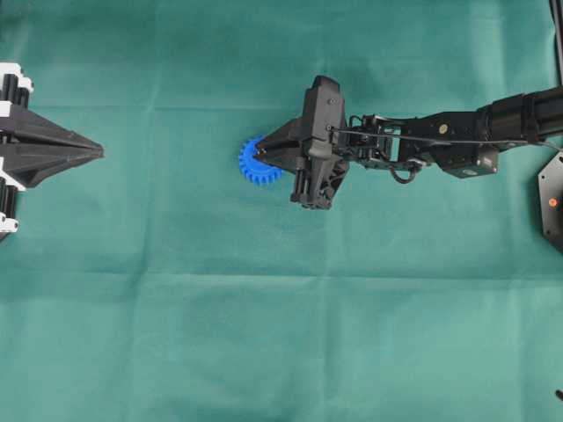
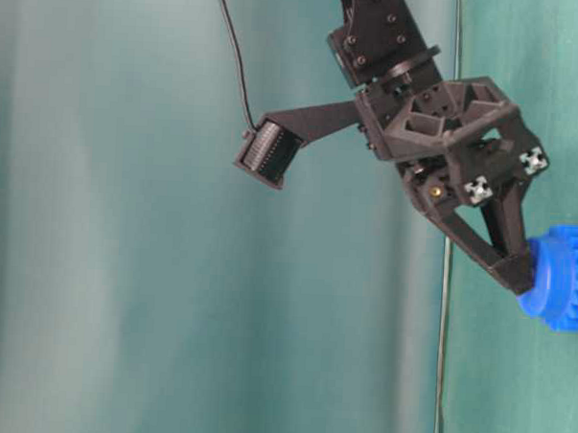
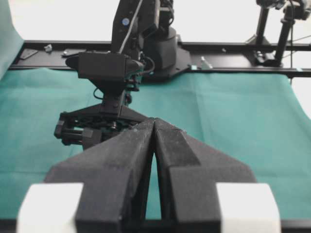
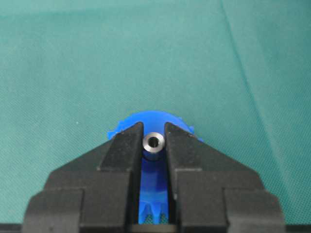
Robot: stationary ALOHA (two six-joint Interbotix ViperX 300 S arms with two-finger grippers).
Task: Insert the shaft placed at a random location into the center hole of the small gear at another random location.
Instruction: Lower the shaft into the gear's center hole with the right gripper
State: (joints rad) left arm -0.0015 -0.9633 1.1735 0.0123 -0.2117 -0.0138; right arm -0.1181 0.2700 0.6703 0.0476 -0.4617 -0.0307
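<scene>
Shaft (image 4: 153, 143) sits clamped between the fingertips of the right gripper (image 1: 260, 156), end-on and directly above the small gear (image 1: 255, 167) near the cloth's middle; its axis points down toward the hidden center hole, while the left gripper (image 1: 95, 154), fingers together, waits at the left edge

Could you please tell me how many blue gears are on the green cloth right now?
1. The small gear lies near the cloth's middle, directly under the right gripper fingertips, which partly cover it. No other gear shows in any view.
</scene>
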